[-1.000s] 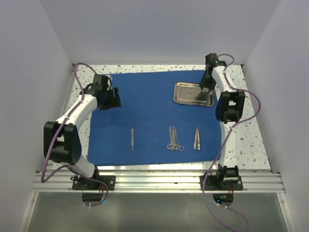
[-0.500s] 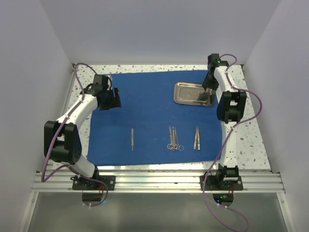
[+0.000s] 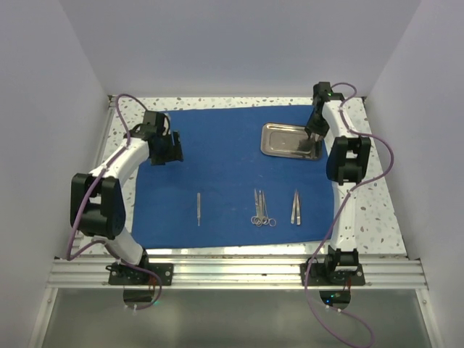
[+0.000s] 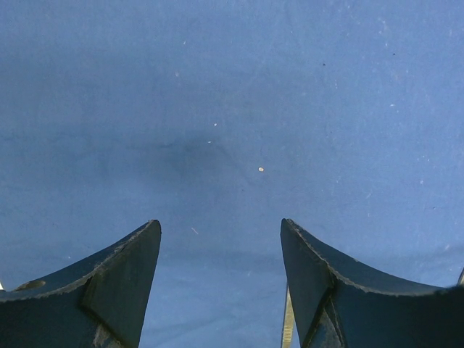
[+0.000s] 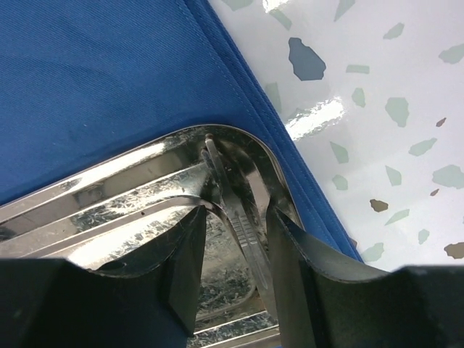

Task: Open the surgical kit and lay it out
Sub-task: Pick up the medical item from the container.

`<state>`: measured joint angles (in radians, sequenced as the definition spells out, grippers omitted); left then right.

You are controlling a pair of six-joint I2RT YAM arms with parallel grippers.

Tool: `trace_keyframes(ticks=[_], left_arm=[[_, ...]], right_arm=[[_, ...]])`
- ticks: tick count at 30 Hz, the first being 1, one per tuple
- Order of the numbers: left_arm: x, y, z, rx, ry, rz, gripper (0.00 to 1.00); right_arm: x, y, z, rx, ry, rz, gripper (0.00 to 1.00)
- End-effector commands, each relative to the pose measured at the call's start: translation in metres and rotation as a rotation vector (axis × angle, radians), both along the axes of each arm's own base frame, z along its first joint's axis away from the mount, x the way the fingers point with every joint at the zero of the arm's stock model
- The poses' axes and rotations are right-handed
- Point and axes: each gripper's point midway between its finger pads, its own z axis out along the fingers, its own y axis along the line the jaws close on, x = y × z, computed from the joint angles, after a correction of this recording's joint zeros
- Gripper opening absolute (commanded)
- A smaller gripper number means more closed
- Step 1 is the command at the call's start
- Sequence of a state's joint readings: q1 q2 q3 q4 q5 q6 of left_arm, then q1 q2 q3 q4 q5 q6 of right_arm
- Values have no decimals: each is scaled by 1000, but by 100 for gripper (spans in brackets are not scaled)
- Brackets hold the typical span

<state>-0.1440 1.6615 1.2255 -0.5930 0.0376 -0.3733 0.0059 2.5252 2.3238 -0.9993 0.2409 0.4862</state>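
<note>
The cloth wrap (image 3: 225, 167) under me is matt, woven. The steel tray (image 5: 109, 196) shines mirror-bright; the speckled tabletop (image 5: 377, 87) is glossy.

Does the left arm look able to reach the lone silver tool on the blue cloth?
Probably yes: the left fingers hover open over bare cloth nearby, and nothing lies between them and the lone tool.

You get bright, even light and sharp views. Glare on the shiny rectangular steel tray (image 5: 94, 192) and glossy white speckled surface (image 5: 312, 119); faint soft shadow on the royal-blue cloth wrap (image 4: 192, 156).
</note>
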Motion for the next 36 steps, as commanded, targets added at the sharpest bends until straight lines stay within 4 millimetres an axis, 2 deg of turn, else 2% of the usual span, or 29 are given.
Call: trace_keyframes(ticks=[1, 4, 8, 12, 18, 22, 25, 28, 31, 35, 36], left_arm=[[12, 4, 9, 15, -34, -11, 71], [13, 4, 9, 17, -31, -13, 71], [15, 5, 9, 20, -33, -15, 70], [16, 8, 11, 24, -34, -10, 71], [13, 9, 12, 25, -34, -10, 70], [13, 10, 15, 28, -39, -7, 70], [12, 10, 17, 26, -41, -4, 70], [12, 9, 19, 21, -45, -3, 70], [12, 8, 21, 14, -51, -2, 70], [13, 6, 25, 1, -64, -2, 70], [14, 5, 27, -3, -70, -2, 70]], right_arm=[[-9, 10, -32, 9, 69, 19, 42], [-10, 14, -37, 14, 78, 25, 39], [-13, 20, -49, 14, 101, 47, 40], [-23, 21, -65, 17, 156, 47, 37], [-37, 23, -79, 30, 208, 47, 25], [-46, 20, -87, 20, 242, 52, 1], [-50, 19, -89, 13, 259, 60, 0], [-49, 19, -82, 10, 245, 67, 0], [-44, 19, -65, 12, 217, 78, 0], [-35, 22, -32, 28, 151, 91, 0], [-32, 24, -17, 34, 121, 95, 0]])
